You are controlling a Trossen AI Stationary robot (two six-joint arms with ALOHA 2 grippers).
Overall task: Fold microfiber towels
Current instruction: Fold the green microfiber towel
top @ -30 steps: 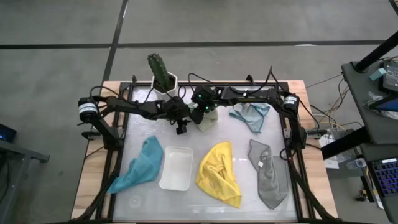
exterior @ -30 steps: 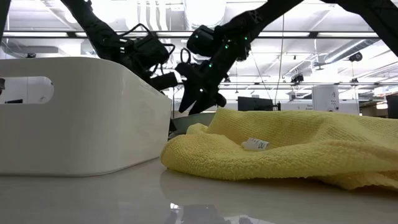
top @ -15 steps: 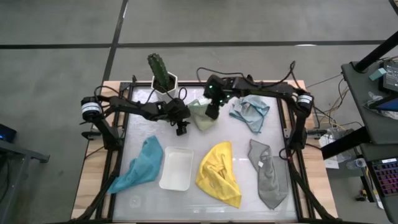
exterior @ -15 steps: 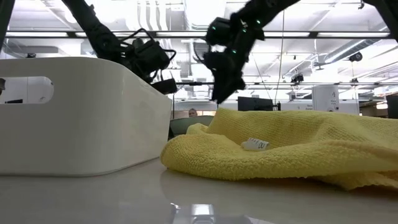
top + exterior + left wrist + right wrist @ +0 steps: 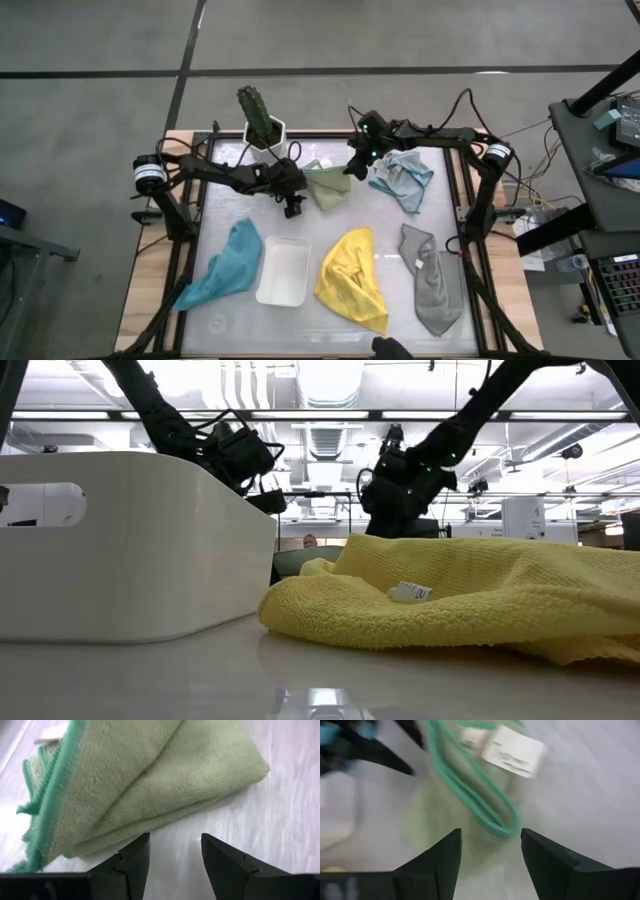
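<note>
With both grippers empty and open beside the folded pale green microfiber towel (image 5: 326, 185), square its edges before releasing.

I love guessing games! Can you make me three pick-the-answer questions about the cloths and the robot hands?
1. Where is the pale green towel?
A. In the white tray
B. Between the two grippers
C. On the floor

2. How many towels lie on the table?
A. Three
B. Five
C. Seven

3. How is the left gripper?
A. Open, empty
B. Shut on a towel
C. Holding the tray

Answers: 1 B, it lies between the left gripper and right gripper. 2 B, green, blue, yellow, grey, teal. 3 A, bare table shows between its fingers.
</note>
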